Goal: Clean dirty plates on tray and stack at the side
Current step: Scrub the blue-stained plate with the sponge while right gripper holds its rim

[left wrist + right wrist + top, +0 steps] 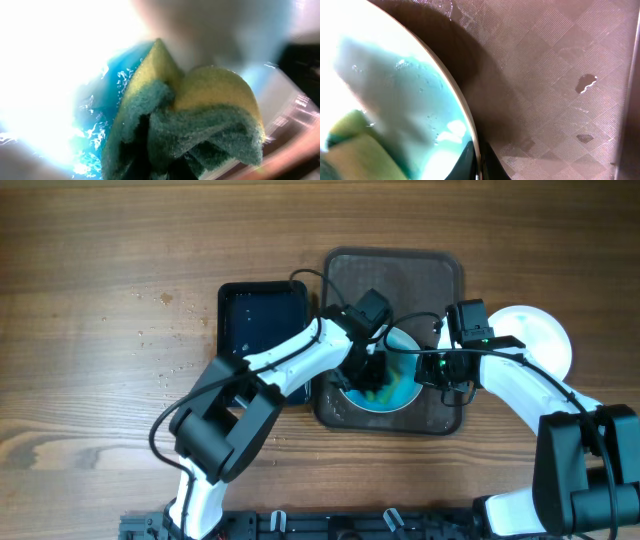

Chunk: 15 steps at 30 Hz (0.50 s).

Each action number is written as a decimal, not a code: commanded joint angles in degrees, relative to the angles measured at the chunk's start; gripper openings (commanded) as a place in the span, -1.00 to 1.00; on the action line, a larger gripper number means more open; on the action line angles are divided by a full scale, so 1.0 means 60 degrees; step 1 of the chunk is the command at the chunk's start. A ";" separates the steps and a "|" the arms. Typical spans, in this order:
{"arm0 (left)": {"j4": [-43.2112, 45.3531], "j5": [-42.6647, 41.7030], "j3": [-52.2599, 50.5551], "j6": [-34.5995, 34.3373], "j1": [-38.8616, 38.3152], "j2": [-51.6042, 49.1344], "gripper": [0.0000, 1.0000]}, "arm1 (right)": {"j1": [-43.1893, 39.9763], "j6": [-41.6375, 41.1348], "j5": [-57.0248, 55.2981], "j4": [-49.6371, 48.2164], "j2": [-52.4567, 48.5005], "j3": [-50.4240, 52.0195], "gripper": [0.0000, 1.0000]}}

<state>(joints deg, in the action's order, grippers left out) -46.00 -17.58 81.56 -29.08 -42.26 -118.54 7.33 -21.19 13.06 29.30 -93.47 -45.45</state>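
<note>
- From overhead, the brown tray (pixel 400 275) lies at the middle of the table (pixel 100 280), and the blue-filmed plate (pixel 402 394) sits in its near half.
- The left gripper (pixel 374 375) reaches in from the near left and hangs over that plate. Its jaws are closed tight on a sponge (pixel 378 391), which rests on the plate's wet face.
- The right gripper (pixel 440 370) comes in from the near right and stands at the plate's right rim, its jaws drawn narrow.
- A white plate (pixel 540 335) lies on the table just to the right of the brown tray, partly under the right arm.
- A black tray (pixel 260 325) lies just left of the brown one, with wet glints on it.
- In the left wrist view, the sponge (pixel 200 115) fills the middle. It is yellow, with a green scouring layer folded inward, and it is squeezed into a bent shape. Bright blue wet film on the plate (pixel 95 115) shows to its left, and much of the rest is washed out by glare.
- In the right wrist view, the plate (pixel 395 95) takes the left half, pale blue and wet, with the sponge (pixel 355 145) at the lower left.
- The tray's (pixel 545 65) patterned brown floor fills the right, with a water drop (pixel 587 82) on it.
- The plate's rim runs down to a dark shape at the bottom edge. We take this for the right gripper pinching the rim, though the view is too close to be sure.
</note>
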 commanded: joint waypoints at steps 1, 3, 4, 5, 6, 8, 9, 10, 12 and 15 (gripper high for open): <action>-0.0572 0.5497 -0.0393 -0.0557 0.0401 -0.0058 -0.92 | -0.0018 -0.0069 -0.0827 0.0055 -0.0299 0.0157 -0.91; -0.0579 0.6375 -0.0390 -0.0557 0.0404 -0.0007 -0.92 | -0.0018 -0.0073 -0.0827 0.0058 -0.0299 0.0157 -0.91; -0.0561 0.6703 -0.0357 -0.0557 0.0404 0.0000 -0.92 | -0.0018 -0.0069 -0.0827 0.0062 -0.0299 0.0157 -0.91; -0.0474 0.6768 -0.0339 -0.0557 0.0404 0.0000 -0.92 | -0.0018 -0.0069 -0.0827 0.0091 -0.0299 0.0157 -0.91; -0.0288 0.6652 -0.0339 -0.0557 0.0382 0.0000 -0.92 | -0.0018 -0.0069 -0.0827 0.0131 -0.0299 0.0157 -0.92; 0.0204 0.5756 -0.0339 -0.0554 0.0262 0.0000 -0.92 | -0.0018 -0.0058 -0.0827 0.0204 -0.0299 0.0157 -0.91; 0.0463 0.5147 -0.0339 -0.0546 0.0219 -0.0004 -0.92 | -0.0018 -0.0015 -0.0834 0.0226 -0.0299 0.0157 -0.91; 0.0776 0.4353 -0.0342 -0.0455 0.0193 -0.0004 -0.92 | -0.0018 0.0022 -0.0834 0.0229 -0.0299 0.0157 -0.92; 0.1621 0.1563 -0.0342 -0.0452 0.0171 -0.0022 -0.92 | -0.0018 0.0033 -0.0834 0.0233 -0.0299 0.0157 -0.91; 0.2845 -0.0747 -0.0408 -0.0452 0.0000 -0.0084 -0.92 | -0.0018 0.0029 -0.0834 0.0226 -0.0299 0.0157 -0.92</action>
<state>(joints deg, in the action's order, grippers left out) -35.27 -3.68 80.05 -31.00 -41.21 -117.10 7.22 -22.44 13.45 29.58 -93.65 -45.67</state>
